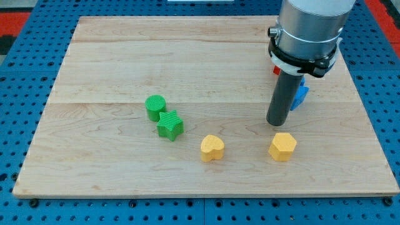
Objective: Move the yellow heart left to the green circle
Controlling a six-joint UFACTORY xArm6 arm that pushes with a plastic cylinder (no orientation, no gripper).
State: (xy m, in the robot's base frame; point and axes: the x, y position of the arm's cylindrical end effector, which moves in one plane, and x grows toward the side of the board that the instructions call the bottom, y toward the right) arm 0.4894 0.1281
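The yellow heart [212, 148] lies on the wooden board [125, 56] toward the view's bottom centre. The green circle [155, 107] sits up and to the left of it, touching a green star [170, 125] that lies between the two. My tip [275, 123] is to the right of the heart, well apart from it, and just above a yellow hexagon [282, 147].
A blue block [302, 94] lies behind the rod at the view's right, partly hidden, and a bit of a red block [275, 69] shows beside the arm. The board sits on a blue pegboard surface [19, 75].
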